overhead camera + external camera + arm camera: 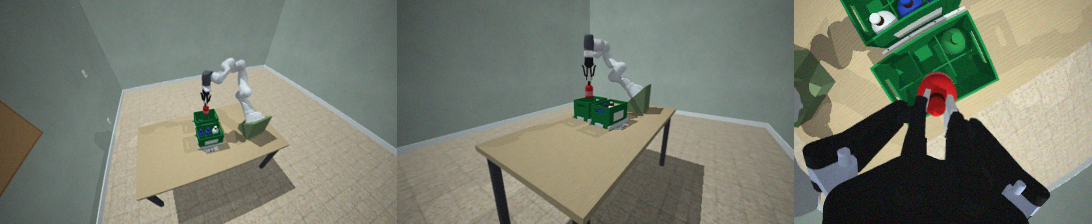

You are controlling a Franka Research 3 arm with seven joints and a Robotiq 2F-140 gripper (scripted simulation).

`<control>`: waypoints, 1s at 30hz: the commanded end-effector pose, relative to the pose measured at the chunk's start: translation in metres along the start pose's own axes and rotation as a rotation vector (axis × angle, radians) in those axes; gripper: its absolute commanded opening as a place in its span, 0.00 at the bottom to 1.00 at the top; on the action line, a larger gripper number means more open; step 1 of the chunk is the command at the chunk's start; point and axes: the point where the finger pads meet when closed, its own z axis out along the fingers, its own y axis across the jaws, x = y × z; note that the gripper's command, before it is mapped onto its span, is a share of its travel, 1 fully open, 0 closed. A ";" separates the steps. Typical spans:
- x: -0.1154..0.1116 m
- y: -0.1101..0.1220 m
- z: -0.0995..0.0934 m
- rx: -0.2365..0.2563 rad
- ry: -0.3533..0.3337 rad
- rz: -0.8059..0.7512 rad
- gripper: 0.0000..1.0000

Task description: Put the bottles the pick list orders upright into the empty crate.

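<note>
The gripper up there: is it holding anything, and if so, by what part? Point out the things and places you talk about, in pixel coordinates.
The gripper [206,103] [588,79] [937,99] holds a red bottle [205,110] [588,91] [939,81] by its neck, upright above a green crate [195,119] [579,110] [970,92].

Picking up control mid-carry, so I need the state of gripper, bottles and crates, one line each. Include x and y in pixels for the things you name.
gripper [205,103] [588,78] [937,99]: shut on the red bottle
red bottle [205,110] [588,92] [939,83]: upright, held above the far crate
green bottle [954,42]: standing in the far crate
white bottle [215,130] [883,22]: standing in the near crate
far crate [195,117] [581,109] [980,87]: level, open-topped
near crate [202,141] [602,118] [870,39]: level, open-topped
</note>
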 end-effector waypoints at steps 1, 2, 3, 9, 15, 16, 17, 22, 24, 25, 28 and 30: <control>0.008 -0.007 -0.005 -0.004 0.012 0.016 0.00; 0.008 -0.007 -0.005 -0.004 0.012 0.016 0.00; 0.008 -0.007 -0.005 -0.004 0.012 0.016 0.00; 0.015 -0.017 -0.005 -0.004 0.012 0.016 0.00; 0.022 -0.027 -0.005 -0.004 0.012 0.016 0.00; 0.023 -0.029 -0.005 -0.004 0.012 0.016 0.00; 0.024 -0.030 -0.005 -0.004 0.012 0.016 0.00; 0.027 -0.035 -0.005 -0.004 0.012 0.016 0.00; 0.030 -0.039 -0.005 -0.004 0.012 0.016 0.00; 0.031 -0.040 -0.005 -0.004 0.012 0.016 0.00; 0.034 -0.045 -0.005 -0.004 0.012 0.016 0.00; 0.036 -0.048 -0.005 -0.004 0.012 0.016 0.00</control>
